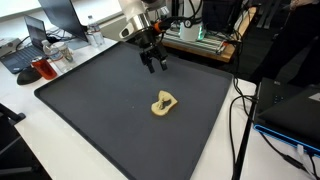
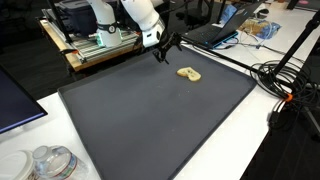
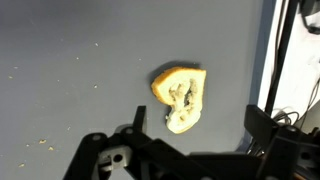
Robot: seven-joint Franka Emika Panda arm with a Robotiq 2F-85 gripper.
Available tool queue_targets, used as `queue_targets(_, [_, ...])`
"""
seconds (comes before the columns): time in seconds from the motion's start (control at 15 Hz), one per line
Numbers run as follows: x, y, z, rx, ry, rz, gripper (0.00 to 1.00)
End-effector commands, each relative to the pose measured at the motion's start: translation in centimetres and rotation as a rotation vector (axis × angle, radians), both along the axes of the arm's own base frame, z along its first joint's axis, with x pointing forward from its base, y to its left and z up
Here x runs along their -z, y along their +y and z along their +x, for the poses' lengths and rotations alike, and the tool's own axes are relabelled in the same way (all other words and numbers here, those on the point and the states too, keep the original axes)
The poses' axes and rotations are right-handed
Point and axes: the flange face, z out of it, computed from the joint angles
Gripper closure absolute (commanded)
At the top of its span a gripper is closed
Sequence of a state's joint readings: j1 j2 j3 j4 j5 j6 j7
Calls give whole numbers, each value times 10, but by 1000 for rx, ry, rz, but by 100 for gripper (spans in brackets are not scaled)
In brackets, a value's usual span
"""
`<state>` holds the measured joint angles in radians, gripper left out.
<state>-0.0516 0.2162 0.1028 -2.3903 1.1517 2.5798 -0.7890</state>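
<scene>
A yellow, bread-like piece (image 1: 164,103) lies on the dark grey mat (image 1: 100,110); it also shows in the other exterior view (image 2: 188,73) and in the wrist view (image 3: 181,97). My gripper (image 1: 155,62) hangs above the mat at its far side, away from the piece; it also shows in the other exterior view (image 2: 166,47). Its fingers are spread apart and hold nothing. In the wrist view the open gripper (image 3: 195,122) frames the lower end of the piece from above.
A red drink can (image 1: 42,69) and a laptop (image 1: 25,52) sit on the desk beside the mat. Black cables (image 1: 240,120) run along one mat edge. Plastic bottles (image 2: 50,163) stand by a mat corner. A wooden rack with equipment (image 2: 95,45) is behind the arm.
</scene>
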Motion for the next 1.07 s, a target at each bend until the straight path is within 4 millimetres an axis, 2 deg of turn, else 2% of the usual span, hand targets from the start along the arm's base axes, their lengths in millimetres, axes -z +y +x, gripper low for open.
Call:
queue_targets(0.0, [-10, 29, -27, -36, -85, -143, 0])
queue_targets(0.33, [-8, 79, -45, -157, -163, -288, 0])
queue_targets(0.53, [-9, 102, -56, -194, -248, -437, 0])
queue_targets(0.73, [-2, 118, -66, -249, -295, -520, 0])
queue_targets(1.0, [2, 129, -69, -289, -339, -578, 0])
